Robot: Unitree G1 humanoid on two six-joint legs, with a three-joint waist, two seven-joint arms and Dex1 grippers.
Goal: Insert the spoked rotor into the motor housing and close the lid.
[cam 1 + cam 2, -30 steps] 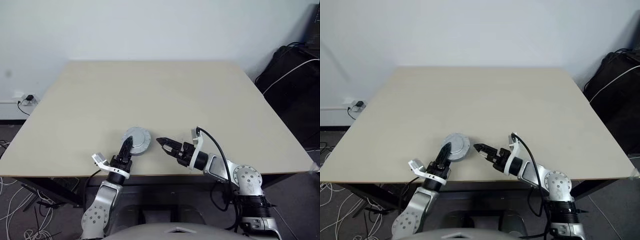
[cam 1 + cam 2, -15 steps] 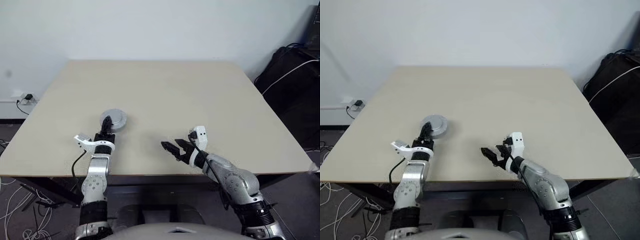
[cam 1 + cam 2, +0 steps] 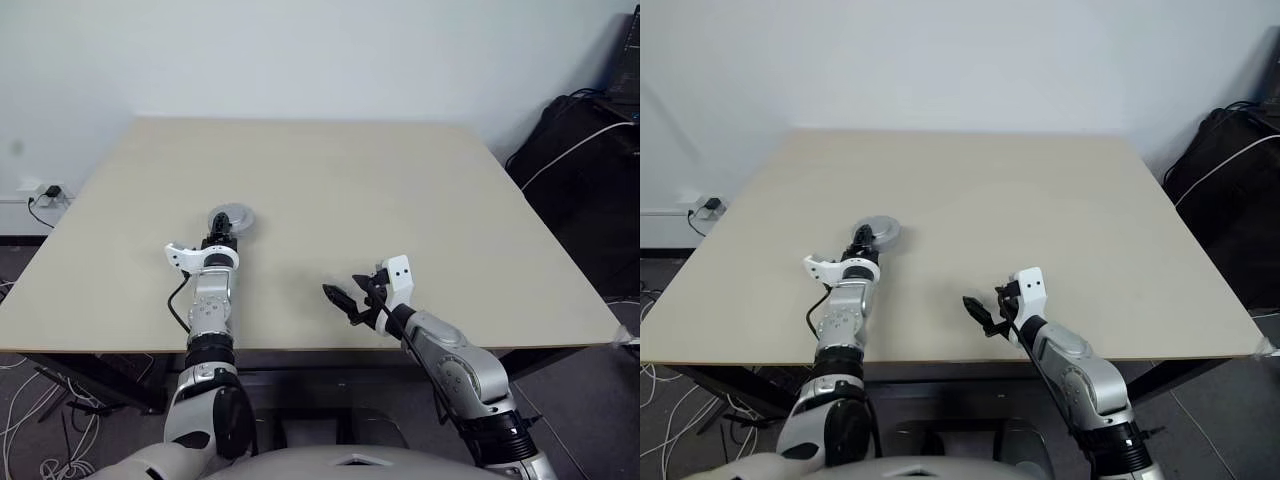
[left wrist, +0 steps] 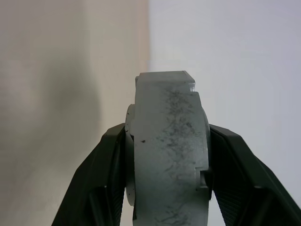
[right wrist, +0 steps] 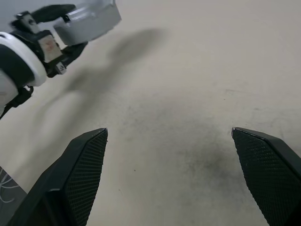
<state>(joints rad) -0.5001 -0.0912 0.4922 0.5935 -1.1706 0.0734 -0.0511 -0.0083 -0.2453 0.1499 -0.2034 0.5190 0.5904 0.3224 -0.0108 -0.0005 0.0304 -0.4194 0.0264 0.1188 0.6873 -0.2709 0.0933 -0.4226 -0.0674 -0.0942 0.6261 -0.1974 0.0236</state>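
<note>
The left gripper point(image 3: 224, 229) is clamping a round grey metal disc point(image 3: 231, 219) by its thick edge and holding it out over the left part of the pale beige tabletop point(image 3: 400, 190), with its shadow lying on the wood below. In the left wrist view the two black fingers point(image 4: 106, 174) are pressing on opposite faces of the scuffed grey rim point(image 4: 168, 150), and a seam is running round that rim, so the piece is probably the closed motor housing with its lid on; whether the spoked rotor is sitting inside, I cannot tell. The right gripper point(image 3: 340, 298) is hovering empty near the front edge of the table, well apart from the disc, with its jaws spread wide.

The job in hand is looking like setting the assembly down. To do it well, the left arm should be lowering the disc until one flat face is lying level on the wood, and only then letting go, because a disc pinched on edge will be rolling or tipping if it is dropped. The right gripper should be keeping clear.

Against a second ago, the disc is sitting farther back and farther left: then it was close to the front edge, between the two grippers, with the left gripper's tips at its near rim and the right tips just beside it. The left arm has stretched out, and the right wrist has rolled while keeping almost the same place
</note>
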